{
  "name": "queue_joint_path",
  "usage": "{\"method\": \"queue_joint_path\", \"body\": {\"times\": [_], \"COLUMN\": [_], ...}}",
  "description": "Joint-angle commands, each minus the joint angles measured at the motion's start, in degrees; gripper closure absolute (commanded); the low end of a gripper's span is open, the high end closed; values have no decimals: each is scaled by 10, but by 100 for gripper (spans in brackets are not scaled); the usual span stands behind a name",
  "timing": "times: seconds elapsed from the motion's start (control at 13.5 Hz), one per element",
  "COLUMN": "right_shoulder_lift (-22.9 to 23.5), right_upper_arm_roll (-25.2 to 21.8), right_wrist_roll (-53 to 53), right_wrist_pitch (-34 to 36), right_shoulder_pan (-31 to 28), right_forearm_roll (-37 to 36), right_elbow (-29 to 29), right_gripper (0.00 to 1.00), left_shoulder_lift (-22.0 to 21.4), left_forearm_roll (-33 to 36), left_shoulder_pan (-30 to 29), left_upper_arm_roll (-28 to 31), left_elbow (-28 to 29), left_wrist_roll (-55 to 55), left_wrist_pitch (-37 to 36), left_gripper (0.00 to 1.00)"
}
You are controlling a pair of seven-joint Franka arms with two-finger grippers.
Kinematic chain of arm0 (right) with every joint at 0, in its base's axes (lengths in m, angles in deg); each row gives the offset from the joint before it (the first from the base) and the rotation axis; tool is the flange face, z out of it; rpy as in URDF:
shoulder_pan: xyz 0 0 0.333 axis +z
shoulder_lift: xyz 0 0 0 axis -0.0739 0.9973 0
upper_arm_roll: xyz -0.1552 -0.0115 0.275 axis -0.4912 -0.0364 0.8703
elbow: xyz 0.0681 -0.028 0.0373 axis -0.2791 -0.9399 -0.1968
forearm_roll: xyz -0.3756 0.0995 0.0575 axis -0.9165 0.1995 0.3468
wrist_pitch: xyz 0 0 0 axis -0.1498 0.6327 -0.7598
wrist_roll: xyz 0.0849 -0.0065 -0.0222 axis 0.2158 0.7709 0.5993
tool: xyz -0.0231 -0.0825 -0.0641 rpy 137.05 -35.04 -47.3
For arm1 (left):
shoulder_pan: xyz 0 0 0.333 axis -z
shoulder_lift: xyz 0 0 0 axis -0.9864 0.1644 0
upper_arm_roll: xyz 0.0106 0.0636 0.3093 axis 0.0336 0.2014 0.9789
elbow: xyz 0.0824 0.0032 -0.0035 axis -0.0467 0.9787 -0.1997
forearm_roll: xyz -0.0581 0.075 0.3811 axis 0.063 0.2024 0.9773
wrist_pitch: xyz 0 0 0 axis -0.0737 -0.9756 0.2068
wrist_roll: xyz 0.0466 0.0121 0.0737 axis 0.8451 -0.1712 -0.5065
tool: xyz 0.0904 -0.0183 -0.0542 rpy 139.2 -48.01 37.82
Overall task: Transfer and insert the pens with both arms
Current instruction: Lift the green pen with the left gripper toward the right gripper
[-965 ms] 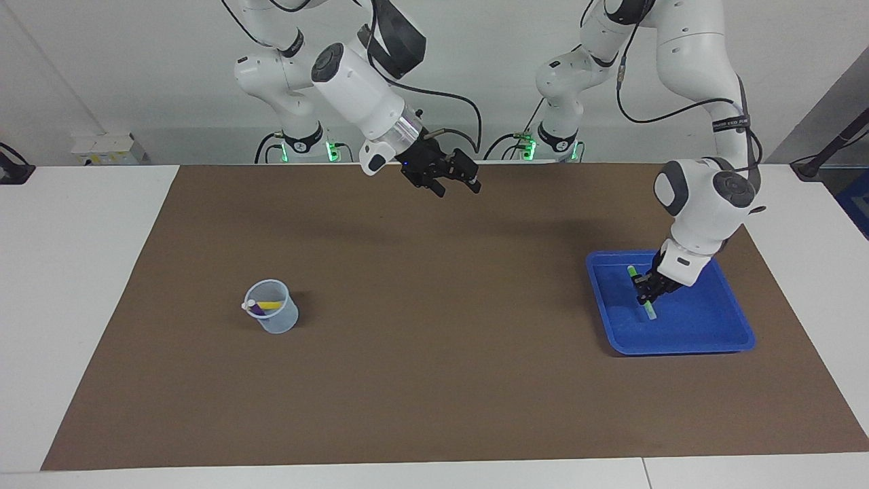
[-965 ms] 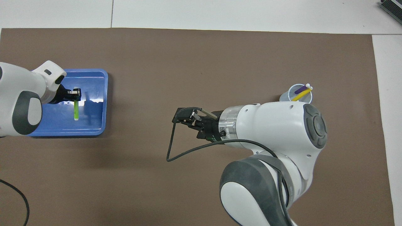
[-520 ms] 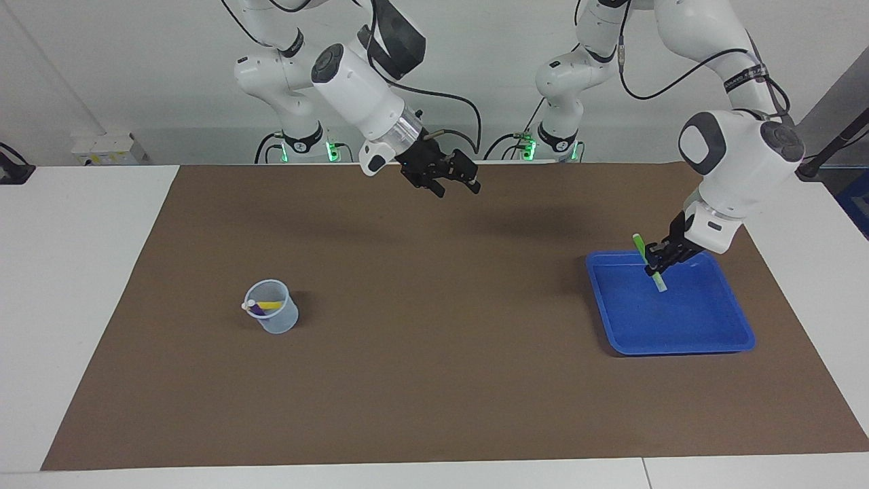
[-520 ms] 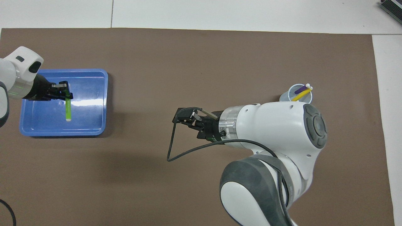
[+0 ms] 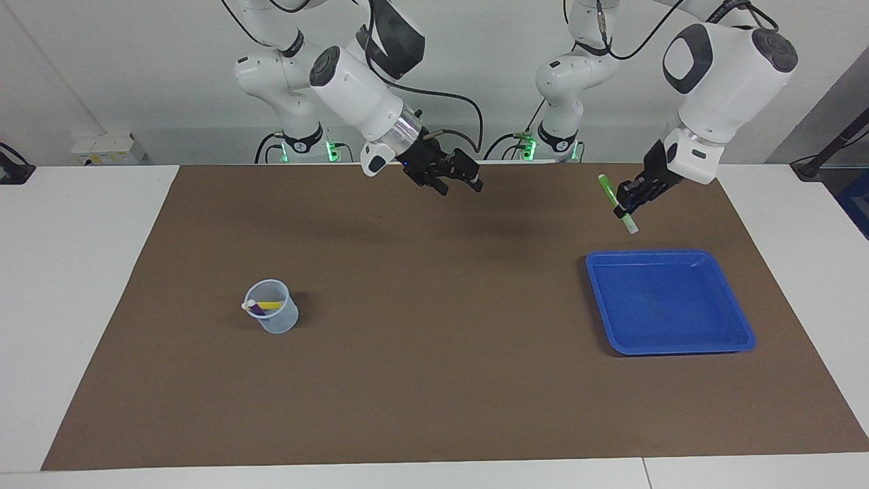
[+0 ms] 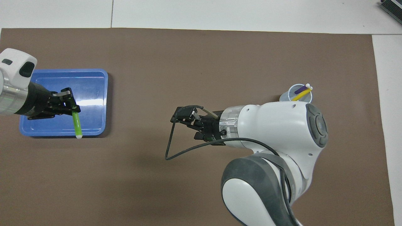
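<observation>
Brown mat (image 5: 434, 380): covers most of the white table (image 5: 75, 285); both grippers hang over it.
Right arm (image 5: 353, 88): reaches in from its base toward the middle of the table.
Left arm (image 5: 719, 75): raised high above its own end of the table, wrist tilted down.
Blue tray (image 5: 736, 319): lies on the mat at the left arm's end, below the left gripper; nothing shows in it.
Clear cup (image 5: 280, 319): stands on the mat toward the right arm's end, well apart from both grippers.
Right gripper (image 5: 456, 182): up in the air over the bare mat near the middle; fingers spread apart with nothing between them.
Left gripper (image 5: 628, 201): up in the air; in the overhead view it sits over the inside of the tray; fingers clamped on the green pen.
Green pen (image 5: 616, 202): pinched in the left gripper partway along its length, tilted, pale cap at the lower end; clear of the tray.
Yellow pen (image 6: 300, 95): leans in the cup, cap over the rim, well apart from the right gripper.
Purple pen (image 6: 301, 90): leans in the cup just beside the yellow pen.
</observation>
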State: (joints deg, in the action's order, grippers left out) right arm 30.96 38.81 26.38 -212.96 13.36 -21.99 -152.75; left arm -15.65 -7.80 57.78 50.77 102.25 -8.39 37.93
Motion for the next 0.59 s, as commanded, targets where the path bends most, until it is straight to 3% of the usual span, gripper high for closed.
{"method": "queue_joint_path", "body": {"times": [0.0, 0.22, 0.52], "right_shoulder_lift": [1, 2, 3], "right_upper_arm_roll": [3, 3, 3], "right_wrist_roll": [-11, -12, -25], "right_wrist_pitch": [-21, -26, -30], "right_shoulder_pan": [0, 9, 12], "right_forearm_roll": [17, 18, 18], "right_elbow": [-4, -3, -1], "right_gripper": [0, 0, 0], "left_shoulder_lift": [-4, -6, -27], "left_forearm_roll": [-31, -35, -177], "left_shoulder_pan": [3, 50, 60], "left_upper_arm_roll": [-2, -13, -12], "left_elbow": [10, 17, 75], "left_wrist_roll": [-54, -244, -396], "left_wrist_pitch": [1, 30, 107], "left_gripper": [100, 100, 100]}}
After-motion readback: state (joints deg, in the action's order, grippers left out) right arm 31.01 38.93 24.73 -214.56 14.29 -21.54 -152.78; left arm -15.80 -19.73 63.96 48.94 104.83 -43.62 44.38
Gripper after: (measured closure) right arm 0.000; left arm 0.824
